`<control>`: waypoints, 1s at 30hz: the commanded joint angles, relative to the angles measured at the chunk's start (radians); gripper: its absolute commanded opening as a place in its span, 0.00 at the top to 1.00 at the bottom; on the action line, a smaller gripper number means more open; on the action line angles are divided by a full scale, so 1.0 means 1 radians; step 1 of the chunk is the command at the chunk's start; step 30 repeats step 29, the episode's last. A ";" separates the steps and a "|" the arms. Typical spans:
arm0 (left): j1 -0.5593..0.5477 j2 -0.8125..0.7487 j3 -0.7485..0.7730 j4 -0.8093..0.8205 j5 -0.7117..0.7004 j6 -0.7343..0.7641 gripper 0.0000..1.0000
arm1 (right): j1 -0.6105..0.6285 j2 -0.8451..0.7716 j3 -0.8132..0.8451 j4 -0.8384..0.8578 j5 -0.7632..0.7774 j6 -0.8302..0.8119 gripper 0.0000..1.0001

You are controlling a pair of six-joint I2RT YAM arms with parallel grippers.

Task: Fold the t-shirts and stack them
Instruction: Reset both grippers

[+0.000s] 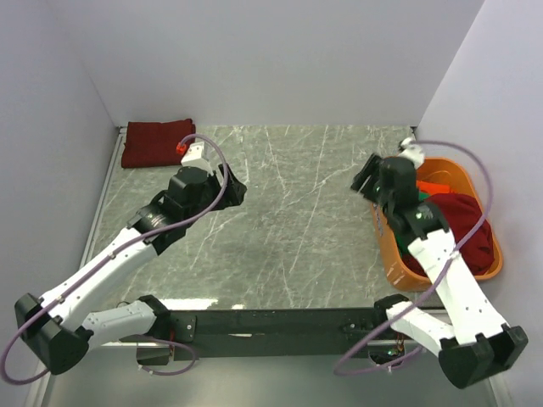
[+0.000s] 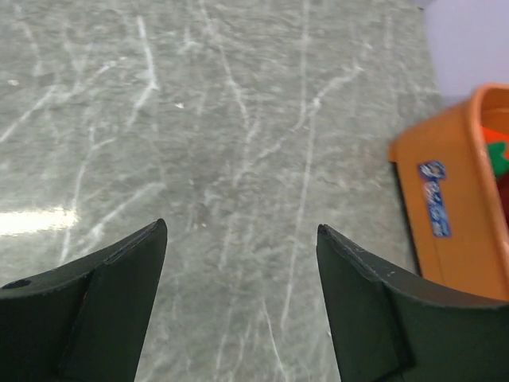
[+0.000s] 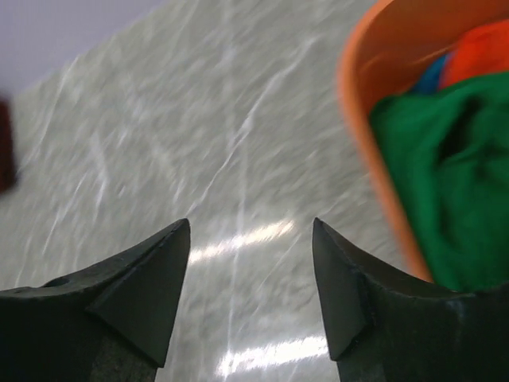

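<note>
A folded dark maroon t-shirt [image 1: 157,142] lies at the table's far left corner. More t-shirts fill the orange basket [image 1: 393,264] on the right: a crumpled maroon one [image 1: 467,225] on top, a green one [image 3: 445,175] and an orange-red one [image 3: 481,48] beside it. My left gripper [image 1: 233,188] [image 2: 241,231] hangs open over bare marble left of centre, holding nothing. My right gripper [image 1: 366,176] [image 3: 250,227] is open too, empty, just left of the basket's far rim [image 3: 362,119] and above the table.
The grey marble table [image 1: 297,229] is bounded by white walls at the back and sides. The basket's side with a blue sticker [image 2: 436,199] shows at the right of the left wrist view. A black rail [image 1: 271,322] runs along the near edge between the arm bases.
</note>
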 commanded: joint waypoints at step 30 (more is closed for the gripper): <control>-0.020 -0.110 -0.057 -0.031 0.093 0.128 0.18 | -0.136 -0.115 -0.008 -0.038 0.092 -0.055 0.20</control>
